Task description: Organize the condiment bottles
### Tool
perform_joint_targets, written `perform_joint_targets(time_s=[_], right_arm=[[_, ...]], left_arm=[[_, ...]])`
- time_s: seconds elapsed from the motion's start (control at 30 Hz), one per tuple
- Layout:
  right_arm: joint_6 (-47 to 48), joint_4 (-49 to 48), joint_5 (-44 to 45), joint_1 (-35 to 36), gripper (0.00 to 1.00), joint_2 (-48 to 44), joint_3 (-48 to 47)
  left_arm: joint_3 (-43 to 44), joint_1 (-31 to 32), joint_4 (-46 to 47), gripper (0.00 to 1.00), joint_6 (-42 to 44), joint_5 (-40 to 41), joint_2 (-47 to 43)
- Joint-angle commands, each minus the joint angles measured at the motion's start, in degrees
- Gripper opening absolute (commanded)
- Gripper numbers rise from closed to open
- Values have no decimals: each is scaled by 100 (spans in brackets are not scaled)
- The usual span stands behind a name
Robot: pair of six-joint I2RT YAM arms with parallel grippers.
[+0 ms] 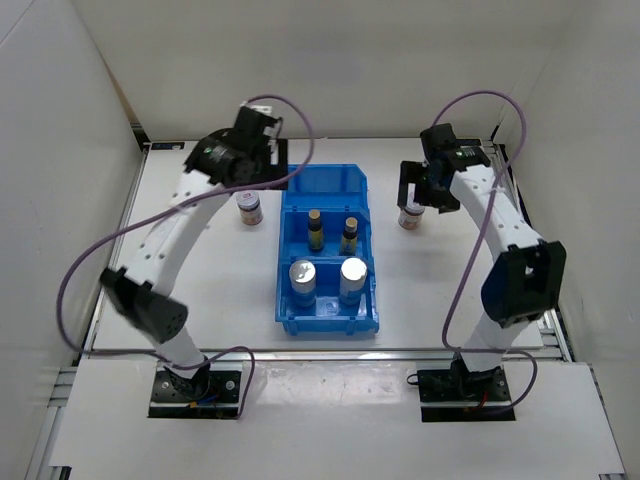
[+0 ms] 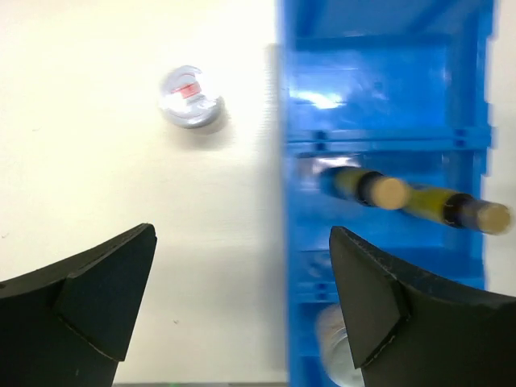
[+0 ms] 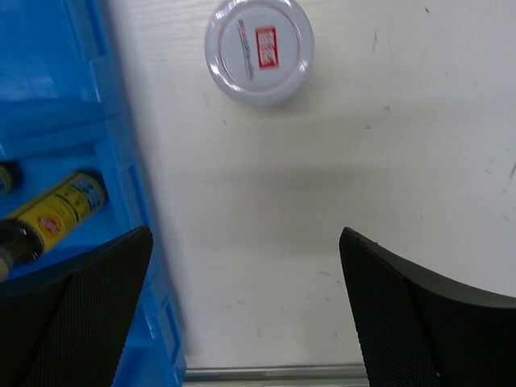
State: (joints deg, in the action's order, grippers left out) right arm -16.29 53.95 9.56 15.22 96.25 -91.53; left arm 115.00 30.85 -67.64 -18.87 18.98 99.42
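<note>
top view: dark bottles [image 1: 315,228] and silver-topped cylinders [image 1: 303,275] stood paired in the blue bin [image 1: 285,300], upper compartment presumably kept for the jars. left wrist: left gripper [image 2: 242,306] wide, empty; one jar [image 2: 190,97] upper left on the table, bin contents blurred. right wrist: right gripper [image 3: 246,310] wide, empty; other jar [image 3: 259,50] at top, body hidden under its lid.

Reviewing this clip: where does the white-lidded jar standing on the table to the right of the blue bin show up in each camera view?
Top external: the right jar is right of centre, beside the blue bin.
Left wrist: not in view; the jar seen there is the left jar.
Right wrist: the right jar is at top centre, seen lid-on.
Shared landmark: the blue bin, at right in the left wrist view and at left in the right wrist view.
</note>
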Motion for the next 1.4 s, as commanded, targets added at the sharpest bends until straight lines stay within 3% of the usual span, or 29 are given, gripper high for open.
perform_joint_targets(time_s=[0.0, 0.2, 0.3, 0.6, 0.7, 0.8, 0.93, 0.97, 1.07, 1.2, 1.37], right_arm=[[47, -201, -95, -2, 100, 463, -594], [100, -140, 28, -116, 100, 1430, -1121], [153, -79, 239, -169, 100, 1799, -1305], [153, -78, 107, -371, 100, 2521, -1790], [153, -26, 55, -371, 94, 2741, -1947], [153, -25, -147, -371, 79, 2890, -2010], [206, -25, -227, -371, 44, 2891, -2010], [206, -25, -227, -371, 31, 2778, -2010], [206, -86, -192, -371, 15, 2374, -1957], [372, -263, 63, 6, 6, 1811, -2079], [574, -263, 125, 498, 0, 1634, -2931]], left_arm=[[-1114, -395, 619, 99, 200, 475, -861], [-3313, -1177, 1946, 99, 507, 282, -2171], [-3930, -1380, 2402, 99, 639, 281, -2532], [-4987, -1380, 3222, 99, 534, 404, -2981], [-5259, -1380, 3344, 99, 481, 457, -3129], [-5436, -1380, 3493, 99, 481, 457, -3357], [-5567, -1380, 3547, 99, 481, 510, -3490], [-5637, -1380, 3547, 99, 481, 510, -3551], [-5804, -1380, 3687, 99, 420, 563, -3552], [-5928, -1380, 3740, 99, 306, 624, -3552], [-5928, -1380, 3740, 99, 253, 677, -3482]])
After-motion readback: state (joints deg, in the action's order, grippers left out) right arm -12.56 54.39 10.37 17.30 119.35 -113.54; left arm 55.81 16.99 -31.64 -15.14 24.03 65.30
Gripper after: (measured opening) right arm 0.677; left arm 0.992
